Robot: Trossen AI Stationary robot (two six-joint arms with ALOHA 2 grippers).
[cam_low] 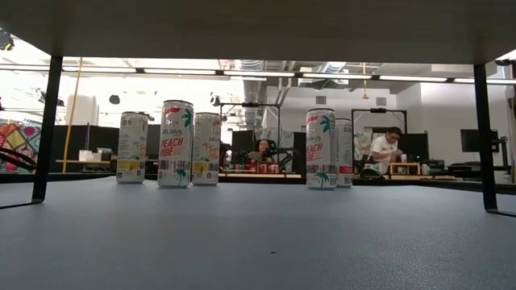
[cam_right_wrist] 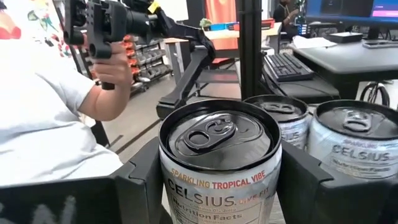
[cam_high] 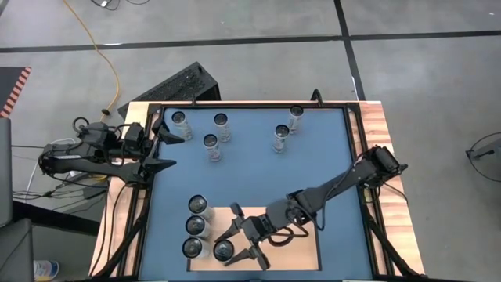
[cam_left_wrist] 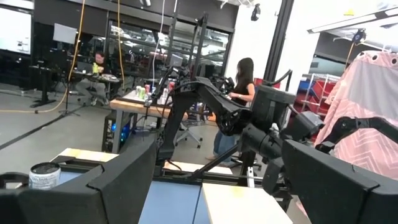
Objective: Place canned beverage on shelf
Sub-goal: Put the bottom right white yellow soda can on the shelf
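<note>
A white Celsius can [cam_right_wrist: 217, 168] stands upright between the fingers of my right gripper [cam_high: 227, 249], over the pale wooden shelf [cam_high: 297, 251] at the table's near side. Three more cans [cam_high: 196, 225] stand in a row on the shelf's left part; two of them [cam_right_wrist: 354, 140] show just behind the held can. Several other cans [cam_high: 221, 121] stand on the blue surface [cam_high: 258, 172] at the far side. My left gripper [cam_high: 169, 149] waits open and raised at the table's left edge, with nothing between its fingers [cam_left_wrist: 124, 180]. My right gripper has the can pinched between its two fingers, one on each side of the can's wall [cam_right_wrist: 166, 186] just below the top rim. The fingers [cam_right_wrist: 140, 186] come level from the table's right side. The can is upright; whether its base rests on the shelf is hidden.
From the low view, the shelf's underside [cam_low: 258, 24] spans the top on thin black legs [cam_low: 44, 129], with cans [cam_low: 176, 143] behind on the blue surface. A person in a white shirt [cam_right_wrist: 50, 112] holds a black handle just beyond the table. The shelf's right part lies bare.
</note>
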